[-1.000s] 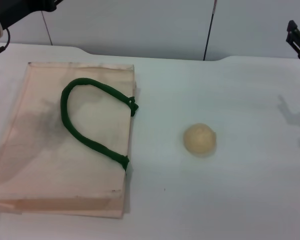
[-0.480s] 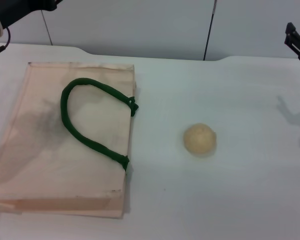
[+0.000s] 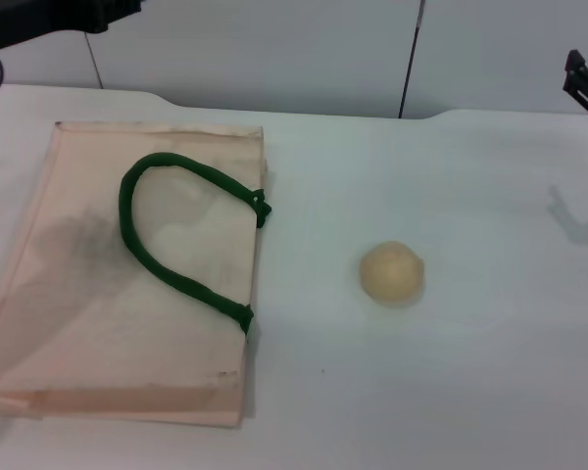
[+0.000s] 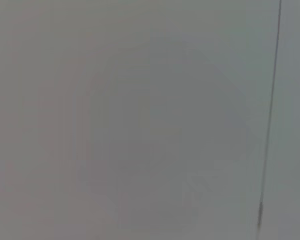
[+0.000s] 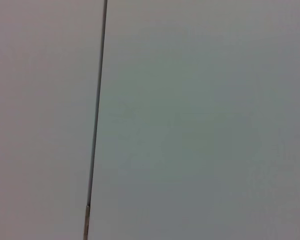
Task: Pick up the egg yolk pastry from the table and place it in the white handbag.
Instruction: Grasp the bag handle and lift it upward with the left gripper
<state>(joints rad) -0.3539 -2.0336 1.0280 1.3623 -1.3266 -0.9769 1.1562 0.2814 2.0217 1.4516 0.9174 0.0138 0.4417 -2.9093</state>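
1. On the white table (image 3: 490,372), a little right of the middle, sits the egg yolk pastry (image 3: 392,272), a small pale-yellow ball, alone with bare tabletop all round it.
2. Well to its left lies the white handbag (image 3: 88,323), flat on the table, a pale peach rectangle reaching from the far side nearly to the near edge. The pastry and the bag are clearly apart.
3. A dark green handle (image 3: 167,235) loops across the top face of the bag, both its ends fastened near the edge that faces the pastry.
4. Up at the far right edge, well above and beyond the pastry, a dark piece of the right gripper (image 3: 587,83) pokes in. It touches nothing, and I cannot tell whether it is wide or narrow. Its shadow falls on the table at the right edge.
5. At the far left corner, beyond the bag, the left arm (image 3: 59,18) shows as a dark shape held off the table; its gripper is out of sight.
6. Both wrist views show only a plain grey wall (image 4: 140,120) with a thin dark seam (image 5: 96,120) running down it.
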